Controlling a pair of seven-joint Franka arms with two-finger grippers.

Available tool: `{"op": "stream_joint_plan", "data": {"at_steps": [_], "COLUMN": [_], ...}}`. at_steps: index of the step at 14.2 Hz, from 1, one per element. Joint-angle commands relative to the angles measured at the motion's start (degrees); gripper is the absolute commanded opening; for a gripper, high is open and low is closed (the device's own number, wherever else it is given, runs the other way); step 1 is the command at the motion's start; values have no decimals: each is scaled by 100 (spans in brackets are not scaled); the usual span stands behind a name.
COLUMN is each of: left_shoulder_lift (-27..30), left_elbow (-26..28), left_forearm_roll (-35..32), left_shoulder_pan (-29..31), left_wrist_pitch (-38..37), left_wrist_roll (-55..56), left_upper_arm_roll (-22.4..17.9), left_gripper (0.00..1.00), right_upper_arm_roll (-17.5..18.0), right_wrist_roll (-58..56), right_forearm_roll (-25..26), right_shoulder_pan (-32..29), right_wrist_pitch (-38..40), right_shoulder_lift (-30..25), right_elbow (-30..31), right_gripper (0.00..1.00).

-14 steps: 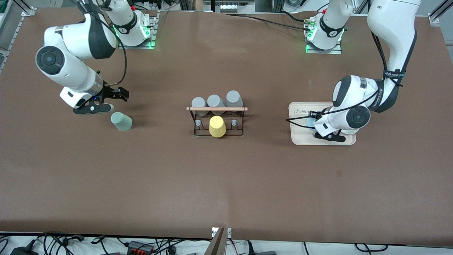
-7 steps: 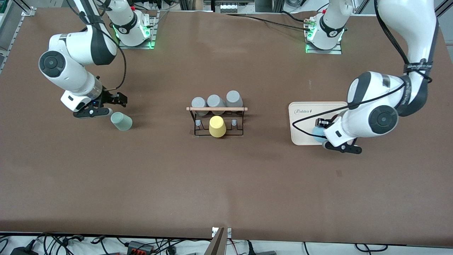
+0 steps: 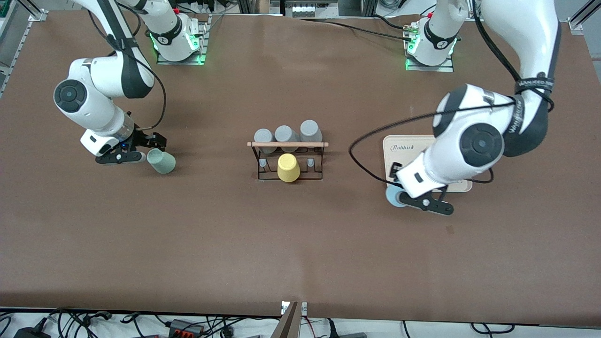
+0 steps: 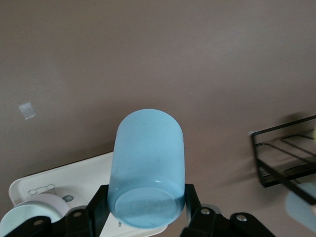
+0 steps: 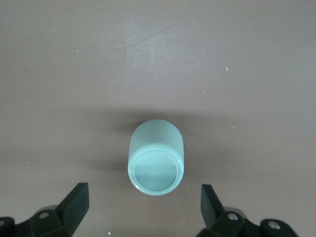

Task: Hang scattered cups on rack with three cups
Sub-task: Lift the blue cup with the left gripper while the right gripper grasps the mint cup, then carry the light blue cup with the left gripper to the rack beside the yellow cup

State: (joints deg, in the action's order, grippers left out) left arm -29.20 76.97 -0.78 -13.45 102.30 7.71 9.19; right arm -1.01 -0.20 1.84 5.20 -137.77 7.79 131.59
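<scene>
Two cups are mine to handle. The light blue cup [image 3: 393, 197] is clamped in my left claw [image 3: 413, 199], lifted over the brown surface [image 3: 300, 244] just off the cream tray's [image 3: 399, 146] edge, toward the rack [image 3: 288, 162]. The mint-green cup [image 3: 161, 161] stands upside down toward the right arm's end from the rack, well apart from it. My right claw [image 3: 136, 149] is coming down well above that cup with its fingers [image 5: 74, 205] spread wide on either side, gripping nothing. The rack stands mid-surface, with three grey cups [image 3: 285, 135] in a row at its wooden rod [image 3: 287, 144] and a yellow cup [image 3: 288, 167] on its front. Cables [image 3: 141, 324] trail along the floor below the surface's near edge.
</scene>
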Motion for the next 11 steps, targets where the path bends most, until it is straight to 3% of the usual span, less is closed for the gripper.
{"op": "stream_joint_plan", "data": {"at_steps": [1, 11], "left_shoulder_lift": [-165, -428], "left_elbow": [-490, -683], "left_forearm_roll": [78, 297], "left_shoulder_pan": [-393, -1476], "left_wrist_pitch": [-175, -184], "left_wrist_roll": [318, 2505], "left_upper_arm_roll": [-40, -23], "left_gripper": [33, 33], "right_upper_arm_roll": [31, 31], "right_wrist_roll": [-51, -59], "right_forearm_roll": [44, 44], "right_shoulder_pan": [-81, -151], "right_wrist_pitch": [-180, -470], "right_shoulder_lift": [126, 584], "right_elbow": [42, 51], "right_gripper": [100, 100]}}
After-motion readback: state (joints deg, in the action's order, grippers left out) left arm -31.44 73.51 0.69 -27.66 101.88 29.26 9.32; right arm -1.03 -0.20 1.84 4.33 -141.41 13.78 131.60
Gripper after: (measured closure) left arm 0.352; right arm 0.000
